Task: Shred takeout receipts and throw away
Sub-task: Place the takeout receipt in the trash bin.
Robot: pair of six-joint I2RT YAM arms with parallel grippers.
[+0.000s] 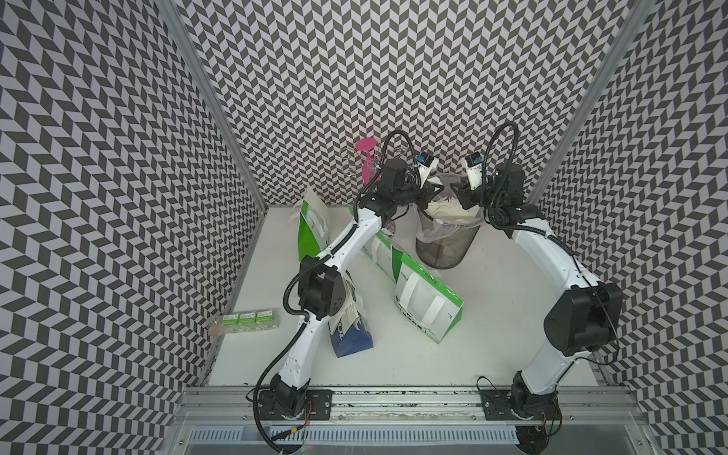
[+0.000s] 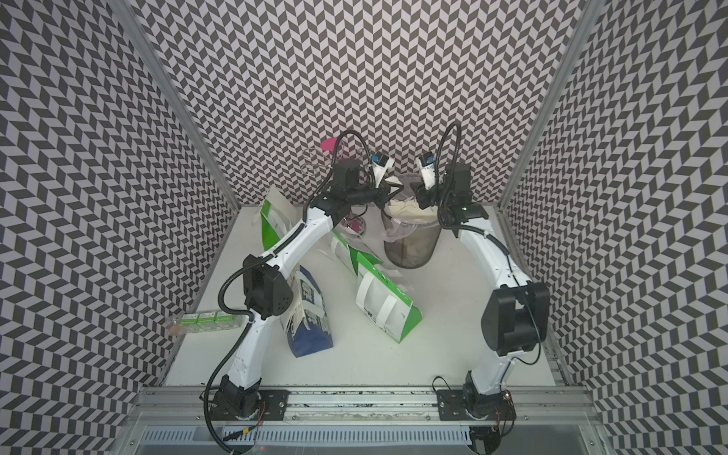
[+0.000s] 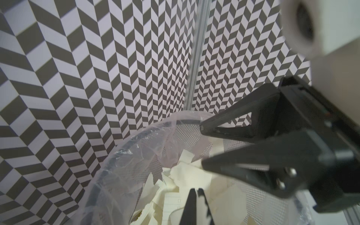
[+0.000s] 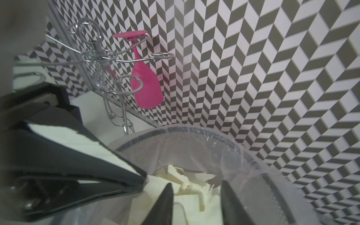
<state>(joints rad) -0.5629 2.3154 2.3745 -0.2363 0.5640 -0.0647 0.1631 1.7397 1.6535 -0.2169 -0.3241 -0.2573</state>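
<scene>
My left hand [image 4: 143,175] is pinched narrow on a torn receipt slip [image 4: 81,144], holding it over the mesh bin [image 1: 449,248]. My right hand [image 3: 202,146] faces it, jaws apart with nothing between them. The bin's clear liner [image 3: 136,152] is heaped with torn receipt pieces [image 3: 187,175], cream and faintly lined.

The slip is featherlight and limp (it will flutter rather than fall straight), so I'd let it go low, well inside the rim. If it wants another tear, I'd pinch the free edge flat, close to the left fingertips; thin paper slips from a loose grip. Whether more receipts sit in the paper bags [image 1: 429,303] on the counter [image 1: 492,335], I cannot tell.
</scene>
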